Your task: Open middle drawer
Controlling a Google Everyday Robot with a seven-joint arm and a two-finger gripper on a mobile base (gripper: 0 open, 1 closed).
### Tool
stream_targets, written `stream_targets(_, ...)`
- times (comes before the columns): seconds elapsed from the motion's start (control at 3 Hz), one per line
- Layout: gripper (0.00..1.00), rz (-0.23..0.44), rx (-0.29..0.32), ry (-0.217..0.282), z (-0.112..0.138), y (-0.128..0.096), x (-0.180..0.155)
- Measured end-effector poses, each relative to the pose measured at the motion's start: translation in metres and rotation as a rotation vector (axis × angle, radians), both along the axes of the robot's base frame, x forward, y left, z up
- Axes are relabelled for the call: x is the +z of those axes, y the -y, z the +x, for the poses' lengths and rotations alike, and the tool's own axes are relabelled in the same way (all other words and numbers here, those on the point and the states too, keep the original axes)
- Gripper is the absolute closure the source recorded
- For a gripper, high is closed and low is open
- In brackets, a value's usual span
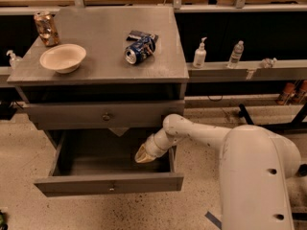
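The middle drawer (72, 186) is the lower of the two grey fronts that show. It stands pulled out, with its small round knob (112, 187) at the centre and its inside open to view. My gripper (143, 155) is inside the drawer near the right wall, just behind the front panel. It points down and left. My white arm (206, 133) reaches in from the right, over the drawer's right side.
A closed grey drawer (67, 116) with a knob sits above it. On the cabinet top (105, 66) are a cream bowl (63, 57), a crushed blue can (139, 49) and a brown can (46, 28). Two bottles (199, 54) stand on a shelf to the right.
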State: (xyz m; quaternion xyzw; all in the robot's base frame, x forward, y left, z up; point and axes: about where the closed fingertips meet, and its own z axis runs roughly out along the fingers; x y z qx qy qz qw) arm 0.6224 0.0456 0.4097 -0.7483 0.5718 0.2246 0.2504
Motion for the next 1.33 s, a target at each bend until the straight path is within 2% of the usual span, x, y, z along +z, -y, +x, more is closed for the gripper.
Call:
stream_targets(0.33,1.0,-0.035,-0.04,-0.049,-0.013,-0.013,-0.013)
stream_targets(0.67,1.0,-0.07,-0.09,-0.136,-0.053,-0.014,-0.028)
stream_targets(1.0,1.0,-0.067,-0.103,-0.168,-0.063,-0.014,-0.033)
stream_targets(1.33,1.0,-0.014,-0.101,-0.175,-0.072,-0.008,-0.028)
